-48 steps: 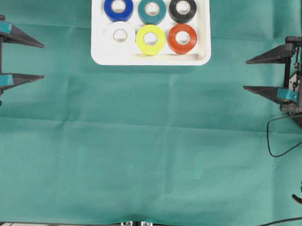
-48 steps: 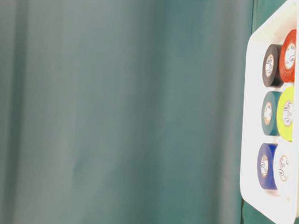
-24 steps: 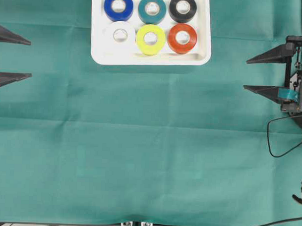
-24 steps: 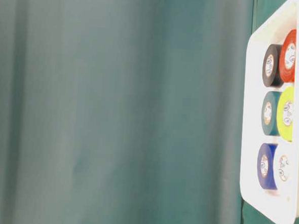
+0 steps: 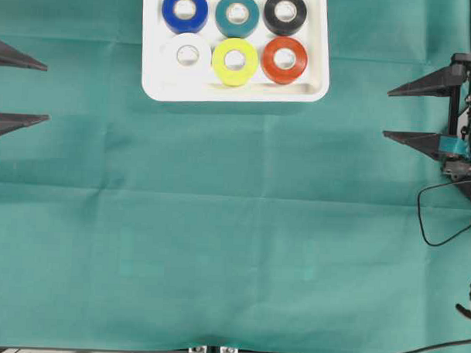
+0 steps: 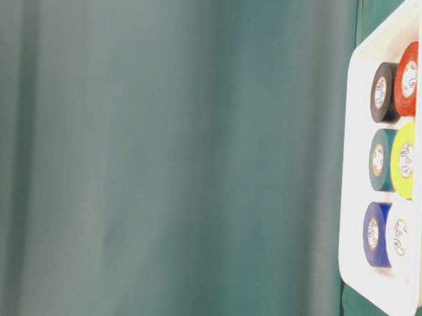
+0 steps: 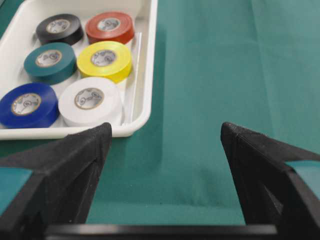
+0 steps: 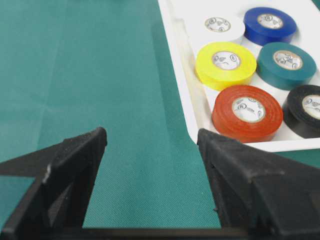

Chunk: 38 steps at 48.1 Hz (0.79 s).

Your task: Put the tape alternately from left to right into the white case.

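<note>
The white case (image 5: 234, 93) lies at the table's far middle and holds several rolls of tape: blue (image 5: 185, 10), teal (image 5: 237, 15) and black (image 5: 285, 13) in the back row, white (image 5: 187, 56), yellow (image 5: 235, 61) and red-orange (image 5: 284, 60) in front. The same rolls lie in the case (image 7: 140, 95) in the left wrist view and in the case (image 8: 187, 95) in the right wrist view. My left gripper (image 5: 45, 92) stands open at the left edge, empty. My right gripper (image 5: 386, 114) stands open at the right edge, empty. Both are well clear of the case.
A green cloth (image 5: 233, 238) covers the table. A black cable (image 5: 439, 222) loops on it at the right edge, below the right arm. A green curtain (image 6: 161, 155) hangs behind the table.
The left gripper drew back toward the left edge a second ago and has held still since. The right gripper has shifted slightly upward. The rolls have not moved.
</note>
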### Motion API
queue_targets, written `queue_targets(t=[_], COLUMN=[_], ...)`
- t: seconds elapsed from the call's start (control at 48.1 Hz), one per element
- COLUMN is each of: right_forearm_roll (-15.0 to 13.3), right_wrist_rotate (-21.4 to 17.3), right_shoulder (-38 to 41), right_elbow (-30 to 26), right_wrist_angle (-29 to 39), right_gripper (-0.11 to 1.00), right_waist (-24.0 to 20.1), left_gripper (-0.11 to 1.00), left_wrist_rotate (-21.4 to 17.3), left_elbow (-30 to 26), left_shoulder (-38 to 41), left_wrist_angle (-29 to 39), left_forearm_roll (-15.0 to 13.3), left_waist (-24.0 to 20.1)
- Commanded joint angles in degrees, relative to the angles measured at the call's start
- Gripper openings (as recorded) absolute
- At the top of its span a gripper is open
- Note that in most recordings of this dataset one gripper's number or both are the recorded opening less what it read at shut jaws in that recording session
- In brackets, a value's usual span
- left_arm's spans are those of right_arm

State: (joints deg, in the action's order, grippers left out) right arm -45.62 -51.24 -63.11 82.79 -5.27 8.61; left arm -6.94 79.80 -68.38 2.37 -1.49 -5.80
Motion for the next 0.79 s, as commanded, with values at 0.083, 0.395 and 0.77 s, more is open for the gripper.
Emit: queue_targets(t=[0.083,0.395,0.77], right_forearm_roll=[0.09,0.09,-0.26], right_wrist_rotate=[-0.09,0.00,0.35], right_shoulder=[0.26,0.18,0.44], right_elbow=[-1.14,-1.41,-0.97], right_wrist_angle=[-0.26,-0.26,-0.18], right_gripper=[0.82,0.82,0.82], right_waist=[-0.09,0.00,0.00], left_gripper=[0.43,0.43,0.43], left_wrist_rotate=[-0.18,-0.35,-0.70], left_elbow=[-1.05,-1.23,-0.70], left_shoulder=[0.44,0.44,0.44], left_wrist_angle=[-0.26,-0.18,-0.18], left_forearm_roll=[-0.09,0.00,0.18], left_waist=[0.18,0.18,0.18])
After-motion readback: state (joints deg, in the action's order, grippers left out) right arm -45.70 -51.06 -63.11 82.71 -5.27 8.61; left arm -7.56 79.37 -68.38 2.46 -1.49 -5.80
